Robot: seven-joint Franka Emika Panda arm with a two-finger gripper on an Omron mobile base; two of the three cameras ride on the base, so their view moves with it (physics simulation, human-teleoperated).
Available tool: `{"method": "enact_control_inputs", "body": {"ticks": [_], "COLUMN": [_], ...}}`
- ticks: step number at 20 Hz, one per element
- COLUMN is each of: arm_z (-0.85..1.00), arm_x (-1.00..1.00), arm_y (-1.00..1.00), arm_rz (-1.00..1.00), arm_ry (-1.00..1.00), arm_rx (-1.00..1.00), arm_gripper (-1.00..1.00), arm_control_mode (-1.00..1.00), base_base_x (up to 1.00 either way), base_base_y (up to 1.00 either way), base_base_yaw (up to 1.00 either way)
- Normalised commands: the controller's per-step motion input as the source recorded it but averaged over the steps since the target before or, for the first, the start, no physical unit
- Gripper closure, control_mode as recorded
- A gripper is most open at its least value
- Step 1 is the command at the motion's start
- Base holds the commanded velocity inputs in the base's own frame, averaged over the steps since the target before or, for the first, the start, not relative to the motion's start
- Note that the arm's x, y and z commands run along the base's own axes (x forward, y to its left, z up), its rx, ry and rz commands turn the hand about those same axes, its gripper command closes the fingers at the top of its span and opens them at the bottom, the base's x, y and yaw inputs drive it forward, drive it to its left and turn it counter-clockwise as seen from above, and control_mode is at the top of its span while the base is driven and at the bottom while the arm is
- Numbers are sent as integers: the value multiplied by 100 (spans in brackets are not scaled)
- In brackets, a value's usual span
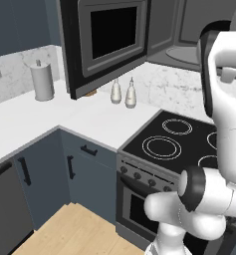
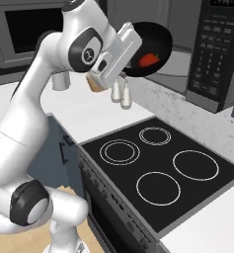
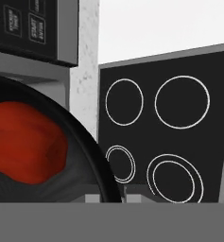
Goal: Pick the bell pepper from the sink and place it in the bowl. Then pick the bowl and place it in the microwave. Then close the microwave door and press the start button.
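Bowl (image 2: 150,49), black and shallow, held aloft at the mouth of the open microwave (image 2: 187,54), tipped on edge with its hollow facing the stove side. Bell pepper (image 2: 149,60), small and red, resting inside against the lower wall. Gripper (image 2: 133,42) reaching from the left, jaws apparently pinching the bowl's rim, contact itself hidden behind the hand. Microwave door (image 1: 107,42) swung wide to the left over the white counter (image 1: 50,124), leaving the grey cavity clear, likely so the load can go straight in. Black cooktop (image 2: 160,170) with ringed burners directly below. Judged stage: carrying the bowl in; door closing and start button not yet done. Risk: the tilt could spill the pepper.
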Motion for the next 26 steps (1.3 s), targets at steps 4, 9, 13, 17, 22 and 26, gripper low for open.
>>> {"method": "enact_control_inputs", "body": {"ticks": [4,9,13,17,22,26], "arm_z": [0,0,0,0,0,0], "arm_x": [51,50,46,38,46,50], "arm_y": [-34,-35,-29,-29,-8,0], "arm_rz": [0,0,0,0,1,1], "arm_ry": [0,0,1,0,0,0], "arm_rx": [0,0,0,1,14,10], "arm_gripper": [100,100,100,100,100,100], "arm_control_mode": [-100,-100,-100,-100,-100,-100], "base_base_x": [0,0,0,0,0,0], "base_base_y": [0,0,0,0,0,0], "base_base_yaw": [0,0,0,0,0,0]}}
